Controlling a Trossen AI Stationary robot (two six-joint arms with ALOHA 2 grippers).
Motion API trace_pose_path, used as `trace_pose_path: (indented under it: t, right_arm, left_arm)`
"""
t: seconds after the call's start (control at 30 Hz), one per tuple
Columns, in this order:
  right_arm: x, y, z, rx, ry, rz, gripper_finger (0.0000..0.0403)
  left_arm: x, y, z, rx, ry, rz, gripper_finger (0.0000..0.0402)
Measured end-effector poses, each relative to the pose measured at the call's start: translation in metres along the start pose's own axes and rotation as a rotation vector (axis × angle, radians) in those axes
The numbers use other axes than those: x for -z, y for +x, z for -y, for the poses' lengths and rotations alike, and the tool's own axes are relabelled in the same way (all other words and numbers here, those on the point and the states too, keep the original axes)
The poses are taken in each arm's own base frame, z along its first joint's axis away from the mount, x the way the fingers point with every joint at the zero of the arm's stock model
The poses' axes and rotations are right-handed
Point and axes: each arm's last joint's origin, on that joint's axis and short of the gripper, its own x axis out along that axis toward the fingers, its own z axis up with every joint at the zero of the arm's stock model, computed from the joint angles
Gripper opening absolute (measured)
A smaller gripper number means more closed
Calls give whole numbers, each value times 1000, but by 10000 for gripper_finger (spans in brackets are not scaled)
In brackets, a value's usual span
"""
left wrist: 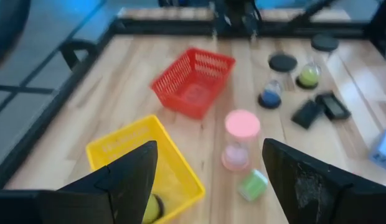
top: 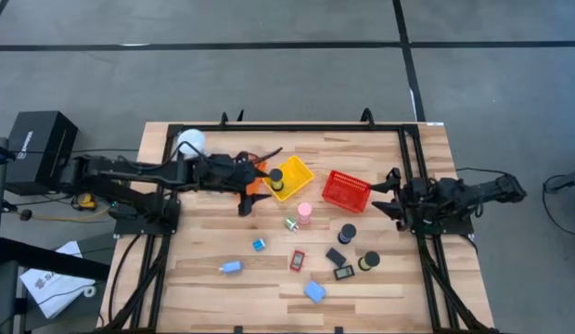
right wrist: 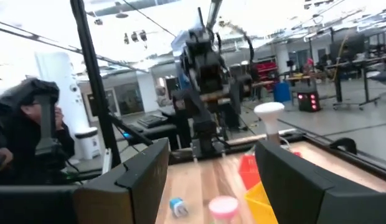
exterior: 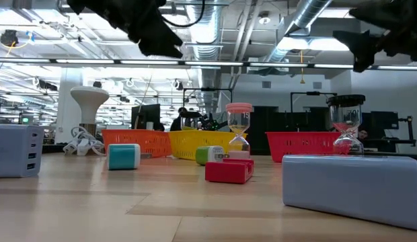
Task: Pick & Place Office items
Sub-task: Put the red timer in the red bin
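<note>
One black-and-yellow timer (top: 277, 180) already lies in the yellow basket (top: 298, 172). The left gripper (top: 261, 178) hangs over it, fingers spread and empty. The other items, such as the pink timer (top: 304, 214) and blue blocks (top: 314, 291), remain loose on the table (top: 399, 278). The right gripper (top: 389, 197) waits at the right edge, partly spread, holding nothing.

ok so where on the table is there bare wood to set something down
Bare wood: the near left corner, left of the light-blue block; the far strip behind the red basket; and the near right corner past the black cylinder. Crowded: the middle, from the yellow basket and pink cylinder down to the red rectangle.
</note>
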Motion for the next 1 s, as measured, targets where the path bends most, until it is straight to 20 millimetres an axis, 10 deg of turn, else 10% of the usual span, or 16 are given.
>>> trace_pose_path:
  t: [0.4, 0.7, 1.0]
  right_arm:
    - [-19, 38, -21, -47, -8, -82, 232]
    - [-39, 122, -56, -40, -101, -336, 232]
    - [-3, 203, -83, -260, -354, -966, 232]
  left_arm:
    - [13, 3, 1, -7, 3, -28, 286]
    - [10, -1, -2, -16, -4, 5, 286]
    - [10, -1, -2, -14, -3, 2, 286]
